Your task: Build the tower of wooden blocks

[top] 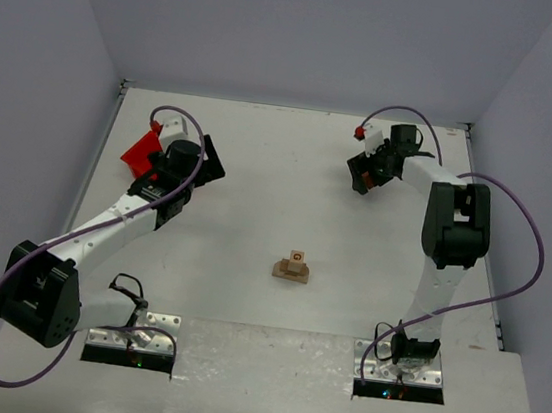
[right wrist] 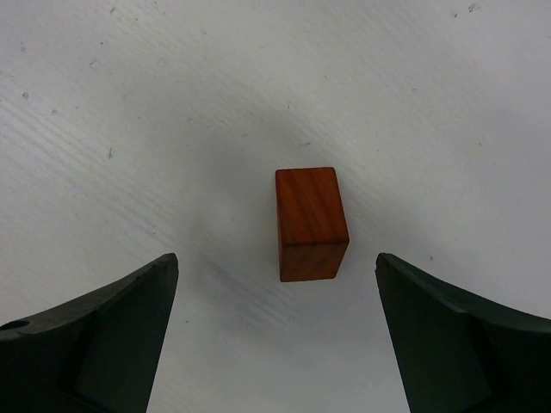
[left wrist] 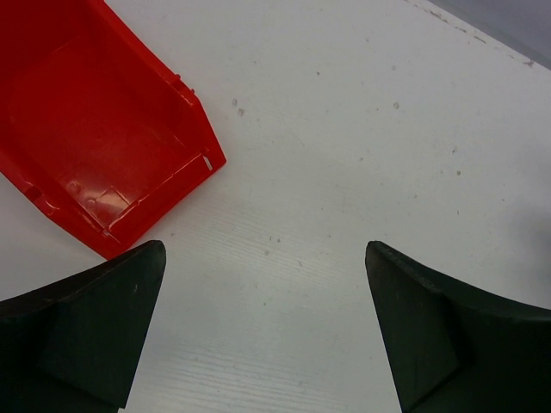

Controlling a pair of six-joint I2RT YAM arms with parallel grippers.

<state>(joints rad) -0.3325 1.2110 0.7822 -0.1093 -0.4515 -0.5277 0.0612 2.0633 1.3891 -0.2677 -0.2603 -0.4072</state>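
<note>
Right gripper (top: 364, 180), upper right of top view: jaws wide, straddling reddish-brown wooden block (right wrist: 312, 224), likely lined up for pickup. Left gripper (left wrist: 265, 249): wide, empty, beside red bin (left wrist: 103, 129). Partial tower (top: 293, 267) mid-frame.

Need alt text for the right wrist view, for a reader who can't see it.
A small reddish-brown wooden block lies on the white table, midway between the tips of the wide-open dark fingers of the right gripper and touching neither.
</note>
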